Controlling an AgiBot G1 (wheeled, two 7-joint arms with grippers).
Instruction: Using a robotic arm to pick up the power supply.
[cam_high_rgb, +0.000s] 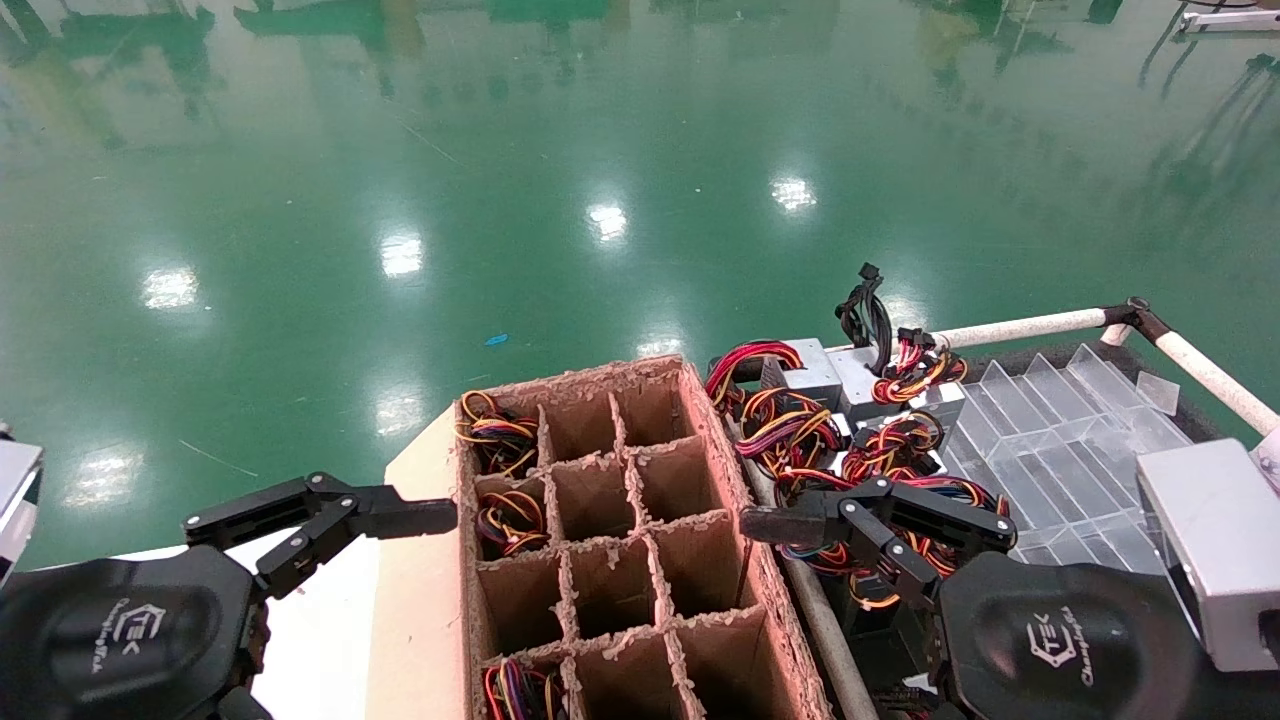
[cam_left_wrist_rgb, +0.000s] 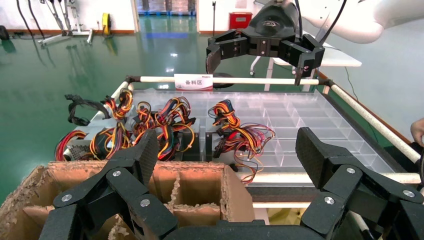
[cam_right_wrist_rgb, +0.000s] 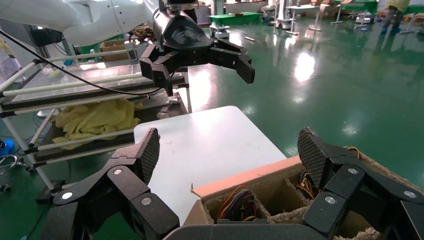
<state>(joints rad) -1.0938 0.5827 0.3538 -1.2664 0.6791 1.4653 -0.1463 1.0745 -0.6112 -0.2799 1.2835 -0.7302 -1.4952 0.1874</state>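
Note:
Several power supplies, silver-grey boxes with red, yellow and orange wire bundles, lie at the left end of a clear tray, just right of the cardboard box. The left wrist view shows them beyond the box. My right gripper hangs open just above the nearest wire bundles, its fingers pointing left at the box's right wall. In its own view the right gripper holds nothing. My left gripper is open and empty at the box's left side, over the table, and in its own view its pads stand wide apart.
The divided cardboard box stands between the grippers; some of its cells hold wire bundles. The clear compartment tray is framed by white rails. A white table lies under the left arm. Green floor lies beyond.

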